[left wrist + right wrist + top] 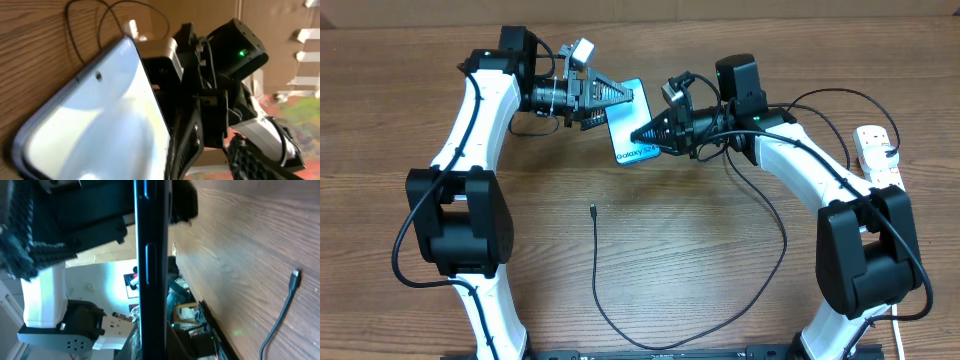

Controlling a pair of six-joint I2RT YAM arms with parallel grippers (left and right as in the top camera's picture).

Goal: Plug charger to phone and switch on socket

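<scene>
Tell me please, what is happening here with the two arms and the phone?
The right gripper is shut on the phone and holds it between the two arms. The left gripper is at the phone's opposite end; whether it grips cannot be told. The charger cable lies loose on the table, its connector tip free and not in the phone. The power strip sits at the far right, untouched by either gripper.

Your phone [628,122], light blue screen reading Galaxy S24, faces up at a slant. Your charger [597,262], a thin black cable, lies loose apart from it, tip unplugged. Your white socket [876,150] lies far right.
</scene>
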